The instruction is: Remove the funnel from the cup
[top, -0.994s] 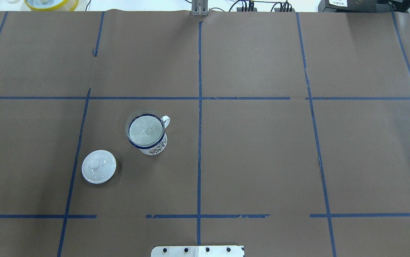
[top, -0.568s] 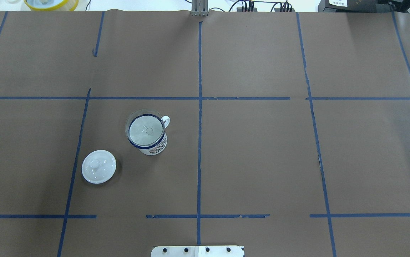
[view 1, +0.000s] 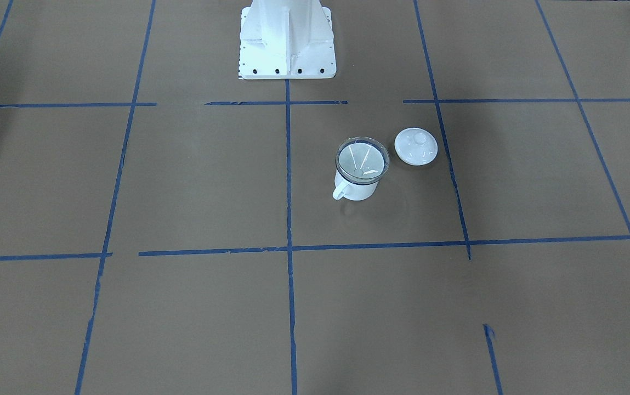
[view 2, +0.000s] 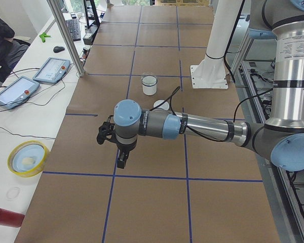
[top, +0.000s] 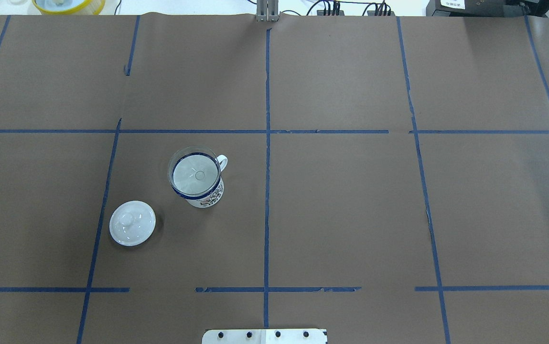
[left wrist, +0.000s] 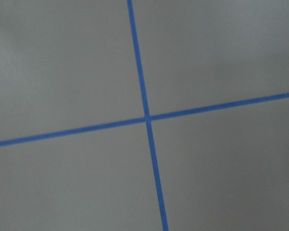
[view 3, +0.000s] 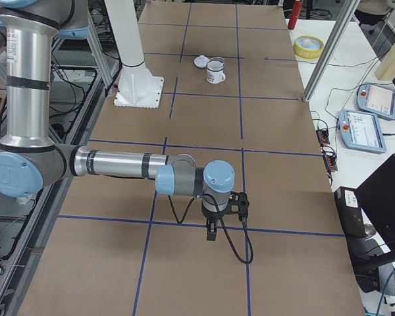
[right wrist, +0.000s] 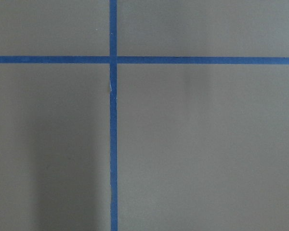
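The white cup [top: 203, 197] with a dark blue rim stands upright on the brown table, left of centre. The clear funnel [top: 195, 173] sits in its mouth, its rim standing above the cup's rim. Both also show in the front-facing view: cup [view 1: 355, 190], funnel [view 1: 362, 159]. My left gripper [view 2: 120, 160] hangs over the table at the near end in the exterior left view, far from the cup [view 2: 149, 86]. My right gripper [view 3: 212, 232] hangs over the opposite end, far from the cup [view 3: 215, 72]. Both grippers are open. The wrist views show only table and tape.
A white domed lid [top: 132, 223] with a knob lies next to the cup, on its near left. The robot's base [view 1: 287, 38] stands at the table's near edge. A yellow bowl [view 2: 28, 158] and two tablets [view 2: 51, 69] sit beyond the far edge.
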Controlling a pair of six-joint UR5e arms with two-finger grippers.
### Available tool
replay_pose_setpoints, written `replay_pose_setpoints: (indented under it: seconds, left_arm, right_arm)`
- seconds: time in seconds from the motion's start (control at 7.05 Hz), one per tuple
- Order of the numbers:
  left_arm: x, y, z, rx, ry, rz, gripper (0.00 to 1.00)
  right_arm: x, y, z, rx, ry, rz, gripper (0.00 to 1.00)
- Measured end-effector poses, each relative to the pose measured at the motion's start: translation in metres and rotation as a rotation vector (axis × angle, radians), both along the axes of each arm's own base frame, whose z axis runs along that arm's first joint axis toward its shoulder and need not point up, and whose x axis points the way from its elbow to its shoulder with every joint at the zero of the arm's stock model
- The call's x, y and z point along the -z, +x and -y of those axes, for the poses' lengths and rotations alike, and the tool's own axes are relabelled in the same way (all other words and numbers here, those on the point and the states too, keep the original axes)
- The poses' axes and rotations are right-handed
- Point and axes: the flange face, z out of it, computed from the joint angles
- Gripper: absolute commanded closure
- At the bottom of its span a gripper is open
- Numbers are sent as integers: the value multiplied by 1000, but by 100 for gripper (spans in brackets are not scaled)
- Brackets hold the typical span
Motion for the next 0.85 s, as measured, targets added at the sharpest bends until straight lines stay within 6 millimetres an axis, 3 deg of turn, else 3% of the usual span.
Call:
replay_pose_setpoints:
  seconds: [0.28, 0.43, 0.57, 0.85]
  left_arm:
    - [40, 0, 17, 108, 91, -53, 0]
    - [66, 12, 23, 173, 88, -121, 0]
    - [93, 53, 32, 166, 78, -197, 0]
    - [155, 158, 49, 150, -61, -329, 0]
  right_arm:
    - [0, 0, 0, 0, 0, 0, 0]
    - [0, 0, 0, 0, 0, 0, 0]
    - [0, 0, 0, 0, 0, 0, 0]
    - [0, 0, 0, 0, 0, 0, 0]
